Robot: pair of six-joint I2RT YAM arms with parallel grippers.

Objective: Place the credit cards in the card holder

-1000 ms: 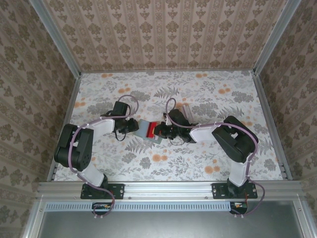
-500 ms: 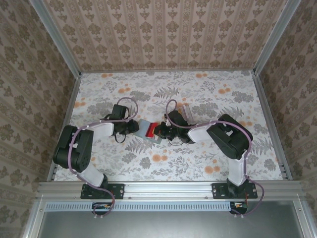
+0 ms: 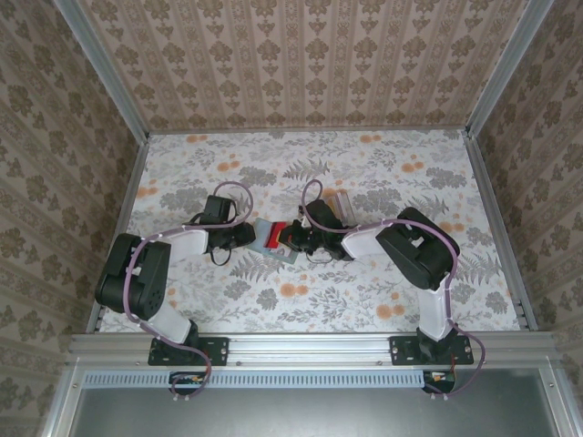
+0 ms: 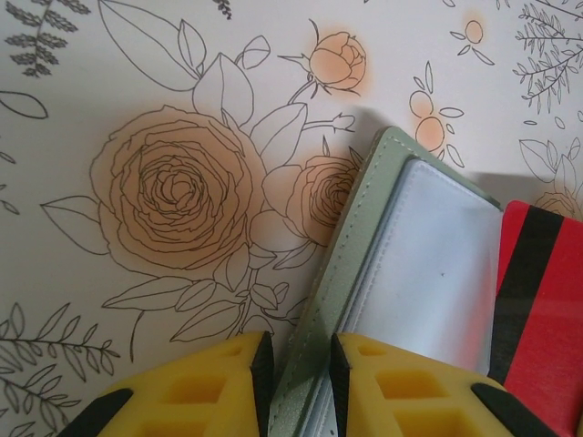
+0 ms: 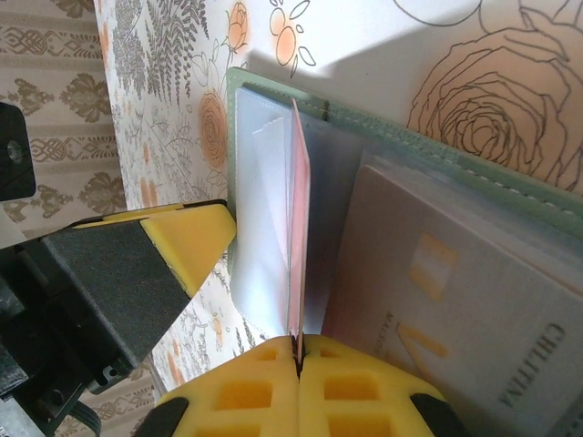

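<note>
The left end effector [image 4: 299, 360] rests part open at the holder [image 4: 351, 246] edge on the desk [image 4: 137, 73]; the right end effector [image 5: 298, 350] grips a red card [image 5: 298, 218] upright

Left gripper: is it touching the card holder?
Touching. The left wrist view shows the left gripper part open at the card holder, its green edge between the fingers.

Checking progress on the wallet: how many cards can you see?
2. A red card is pinched by the right gripper over the open card holder; a pale printed card seems tucked in its sleeve. Others may be hidden.
</note>
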